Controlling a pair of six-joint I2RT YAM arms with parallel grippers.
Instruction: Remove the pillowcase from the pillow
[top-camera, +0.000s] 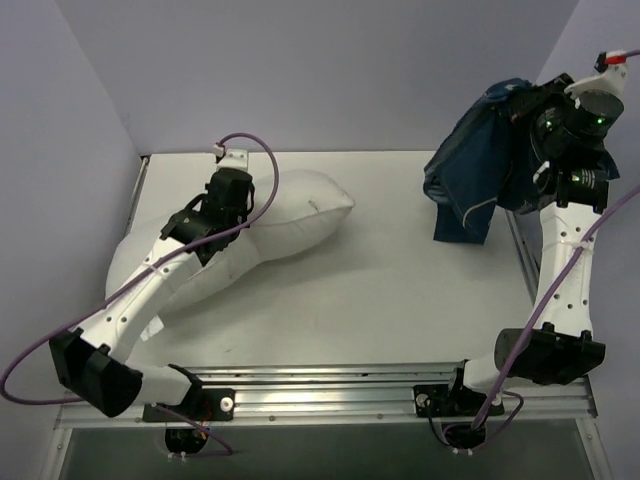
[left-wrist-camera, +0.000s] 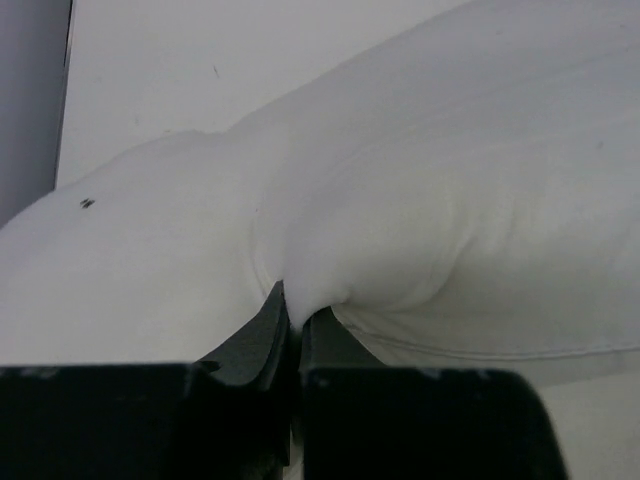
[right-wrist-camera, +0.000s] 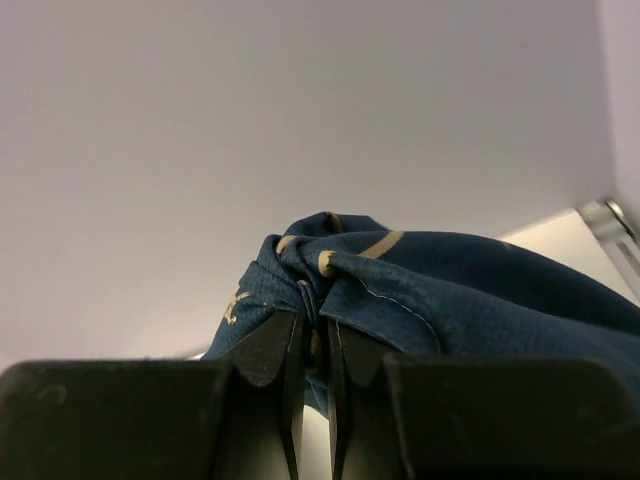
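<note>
The white pillow (top-camera: 285, 222) lies bare on the left half of the table. My left gripper (top-camera: 222, 205) is shut on a pinch of the pillow's fabric (left-wrist-camera: 400, 210) near its middle; the left gripper shows in the left wrist view (left-wrist-camera: 293, 318) with its jaws closed on the white cloth. The navy pillowcase (top-camera: 475, 165) hangs bunched at the far right, fully off the pillow, its lower edge near the table. My right gripper (top-camera: 525, 110) holds it up high; in the right wrist view the right gripper (right-wrist-camera: 315, 325) is shut on the pillowcase (right-wrist-camera: 450, 290).
The grey table (top-camera: 390, 290) has a metal rail (top-camera: 330, 385) along its near edge. Lavender walls stand behind and on both sides. Purple cables loop from both arms.
</note>
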